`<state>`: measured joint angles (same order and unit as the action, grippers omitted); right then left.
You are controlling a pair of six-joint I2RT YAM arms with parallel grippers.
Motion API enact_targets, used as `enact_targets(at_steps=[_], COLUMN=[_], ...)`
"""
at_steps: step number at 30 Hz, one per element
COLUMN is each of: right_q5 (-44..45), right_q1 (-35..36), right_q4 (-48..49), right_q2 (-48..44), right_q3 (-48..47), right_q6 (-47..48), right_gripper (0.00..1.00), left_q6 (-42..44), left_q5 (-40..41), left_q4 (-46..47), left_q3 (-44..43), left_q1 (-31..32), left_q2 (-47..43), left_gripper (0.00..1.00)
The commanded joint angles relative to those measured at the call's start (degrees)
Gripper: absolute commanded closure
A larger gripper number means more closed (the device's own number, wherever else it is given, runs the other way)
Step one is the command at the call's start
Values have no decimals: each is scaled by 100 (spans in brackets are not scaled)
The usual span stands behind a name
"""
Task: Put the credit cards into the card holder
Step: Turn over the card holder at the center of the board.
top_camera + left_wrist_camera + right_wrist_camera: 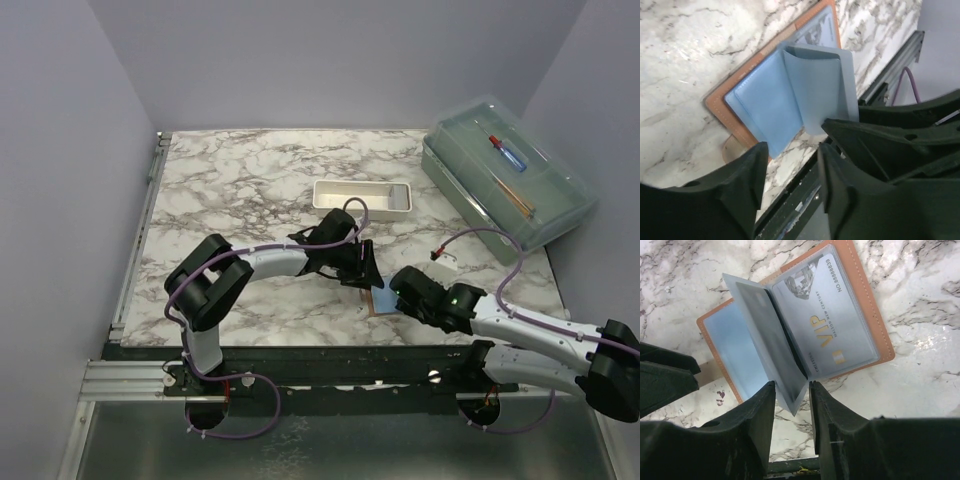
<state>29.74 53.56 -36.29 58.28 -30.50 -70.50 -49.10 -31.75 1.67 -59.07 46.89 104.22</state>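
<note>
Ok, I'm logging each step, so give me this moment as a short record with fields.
wallet: open, lying flat
VIP card: sleeved in one panel
blue card: on the other panel, corner past the rim
clear leaf: standing at the fold
right hand: straddles the leaf's end, grip unclear
left hand: at the blue card's corner, grip unclear

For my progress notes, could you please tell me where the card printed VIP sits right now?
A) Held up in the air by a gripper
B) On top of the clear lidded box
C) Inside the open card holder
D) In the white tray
C: in the right wrist view the VIP card lies flat on one panel of the open card holder, under its clear plastic.
</note>
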Motion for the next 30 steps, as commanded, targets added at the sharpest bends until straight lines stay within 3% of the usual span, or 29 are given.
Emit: enact_targets(at_steps=[1,5,10,20,25,30], right_q5=[398,401,402,394,304,203], right_q1=[5,5,5,5,-3,-46], right_q4=[-185,-160,-56,149,558,1014], right_q2=[-229,-277,-264,-258,-336,-324], right_q3=[-29,9,72,250,443,560], right_q6=[-33,-48,-74,-150,66,350], right_gripper=[62,66,66,61,59,55], left_q6=[497,667,878,1071,1159,1293], left_q5=[697,927,995,948,938,1013], left_q4=[-614,-876,-1210,-1397,-1464,-1615], left_q3=[-112,-33,59,115,155,183], left_q1=[77,74,75,82,28,-80], left_q2=[-91,-221,-248,-88,-54,-160], left_gripper=[43,31,27,57,81,99])
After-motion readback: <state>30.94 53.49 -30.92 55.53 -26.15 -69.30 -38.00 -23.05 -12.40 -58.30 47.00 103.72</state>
